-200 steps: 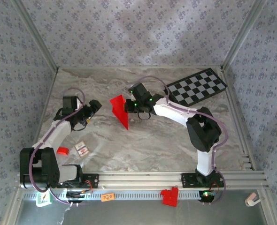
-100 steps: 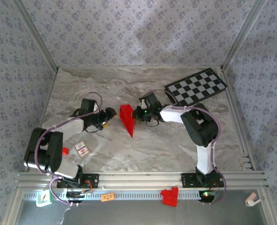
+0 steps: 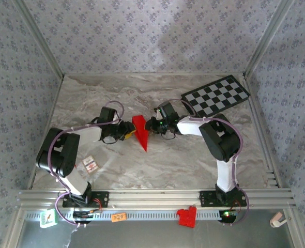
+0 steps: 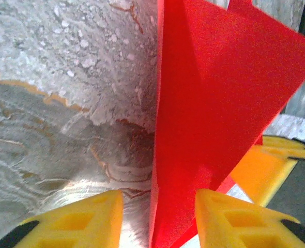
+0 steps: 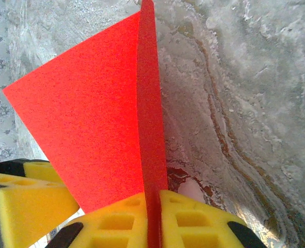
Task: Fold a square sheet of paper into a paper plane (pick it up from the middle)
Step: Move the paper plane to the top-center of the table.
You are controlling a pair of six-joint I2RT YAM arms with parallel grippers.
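Observation:
The red paper, folded into a pointed paper plane [image 3: 140, 130], stands on edge at mid-table with its tip toward the near side. My right gripper [image 3: 150, 126] holds it from the right. In the right wrist view that gripper [image 5: 153, 199] is shut on the centre fold, and a wing [image 5: 90, 119] spreads to the left. My left gripper [image 3: 129, 130] meets the plane from the left. In the left wrist view its yellow fingers [image 4: 70, 222] straddle the lower edge of the paper plane [image 4: 214, 93], and the gripper [image 4: 157, 195] is open with gaps on both sides.
A black-and-white checkered board [image 3: 215, 96] lies at the back right. A small card [image 3: 90, 164] lies near the left arm's base. A red plastic bracket [image 3: 187, 217] and an orange tag [image 3: 118, 217] sit on the front rail. Patterned walls close three sides.
My left arm has swung right up to the plane, and its jaws have narrowed around the paper. My right gripper first lowered the plane, then held it still.

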